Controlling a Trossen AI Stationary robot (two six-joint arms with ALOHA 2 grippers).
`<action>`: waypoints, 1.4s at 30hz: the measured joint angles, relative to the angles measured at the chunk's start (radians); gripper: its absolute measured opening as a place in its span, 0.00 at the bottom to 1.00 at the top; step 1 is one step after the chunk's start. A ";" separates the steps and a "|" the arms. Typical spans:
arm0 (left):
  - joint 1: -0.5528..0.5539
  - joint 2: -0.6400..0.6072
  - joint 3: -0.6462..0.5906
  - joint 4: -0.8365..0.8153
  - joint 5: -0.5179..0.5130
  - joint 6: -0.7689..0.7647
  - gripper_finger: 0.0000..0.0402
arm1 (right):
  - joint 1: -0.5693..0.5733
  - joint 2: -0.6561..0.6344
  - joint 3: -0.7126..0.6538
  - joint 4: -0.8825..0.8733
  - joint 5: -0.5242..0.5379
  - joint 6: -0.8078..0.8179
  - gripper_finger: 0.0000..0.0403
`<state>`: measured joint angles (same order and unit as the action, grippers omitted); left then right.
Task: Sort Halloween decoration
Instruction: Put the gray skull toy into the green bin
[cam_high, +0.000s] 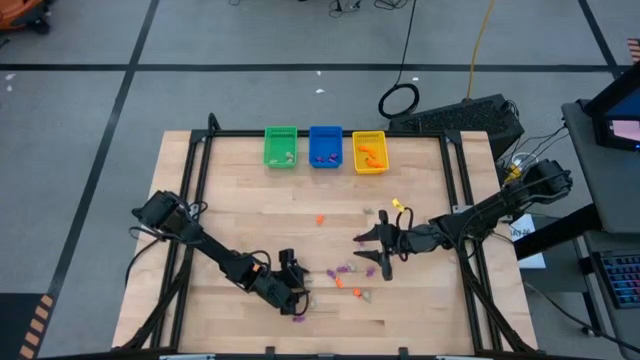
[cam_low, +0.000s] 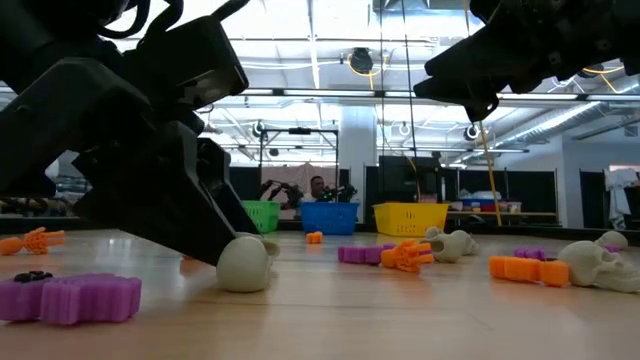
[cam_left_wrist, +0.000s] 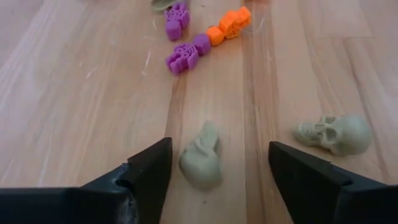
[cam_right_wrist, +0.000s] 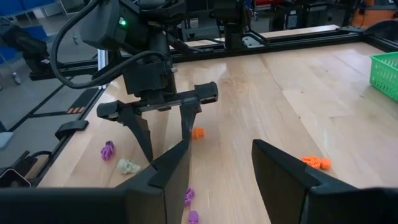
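While the right end effector (cam_high: 372, 252) waited spread above the desk (cam_high: 240, 200) near centre, the left end effector (cam_left_wrist: 217, 177) stood spread astride a pale skull trinket (cam_left_wrist: 202, 157) at six o'clock, evidently lined up to pinch it for the green bin (cam_high: 281, 147) at twelve.

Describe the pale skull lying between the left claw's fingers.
The skull is a tiny pale greenish-beige trinket, looking like matte moulded plastic. It lies on its side on the bare wooden table, between the spread fingers of the left claw, with a gap on each side. A second skull lies apart, outside the fingers.
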<state>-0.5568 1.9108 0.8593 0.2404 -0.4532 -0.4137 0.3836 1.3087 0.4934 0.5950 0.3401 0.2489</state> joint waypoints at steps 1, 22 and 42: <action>0.000 0.000 0.000 0.002 -0.001 0.000 0.64 | 0.000 0.000 0.000 -0.001 0.000 0.000 0.40; 0.002 0.001 0.000 -0.016 -0.002 -0.024 0.21 | 0.000 0.000 0.000 -0.009 0.000 0.000 0.40; 0.003 -0.182 0.000 -0.093 -0.110 0.238 0.22 | 0.000 0.000 0.000 -0.013 0.000 0.000 0.40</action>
<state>-0.5541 1.7284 0.8589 0.1473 -0.5635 -0.1761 0.3836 1.3087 0.4934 0.5822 0.3397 0.2489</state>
